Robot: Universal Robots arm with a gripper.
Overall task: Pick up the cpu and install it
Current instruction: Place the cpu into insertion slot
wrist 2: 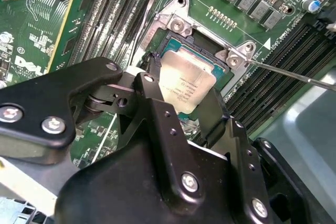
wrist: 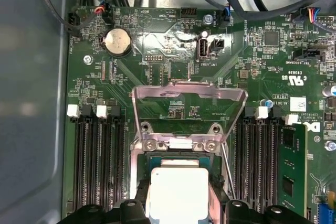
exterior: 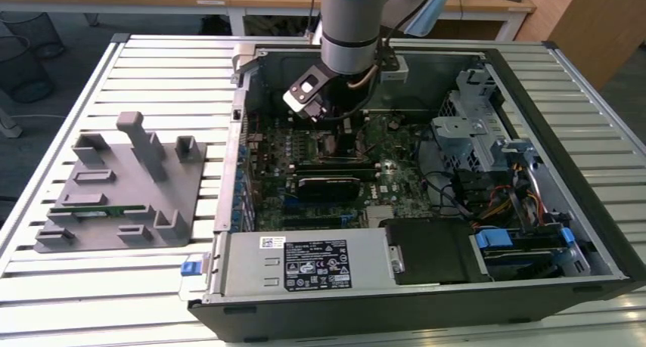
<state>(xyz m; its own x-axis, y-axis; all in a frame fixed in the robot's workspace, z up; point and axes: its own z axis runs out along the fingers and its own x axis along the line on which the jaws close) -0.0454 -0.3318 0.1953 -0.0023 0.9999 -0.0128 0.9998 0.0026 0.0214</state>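
Cpu (wrist 2: 186, 83) sits straight under the gripper (wrist 2: 184, 92), whose fingers (wrist 2: 157, 103) close on two opposite edges and hold it level over the socket (wrist 2: 223, 74) (load plate (wrist: 189, 98) swung up, clear of it). In the exterior view this spot lies toward 10 o'clock from the middle of the case (exterior: 424, 309). The cpu is near-square, no long axis: dull silver lid, thin green rim. Whether it is seated, I cannot tell.

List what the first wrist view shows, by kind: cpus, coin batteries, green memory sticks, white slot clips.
cpu: 1
coin battery: 1
green memory stick: 1
white slot clips: 4
Total: 7
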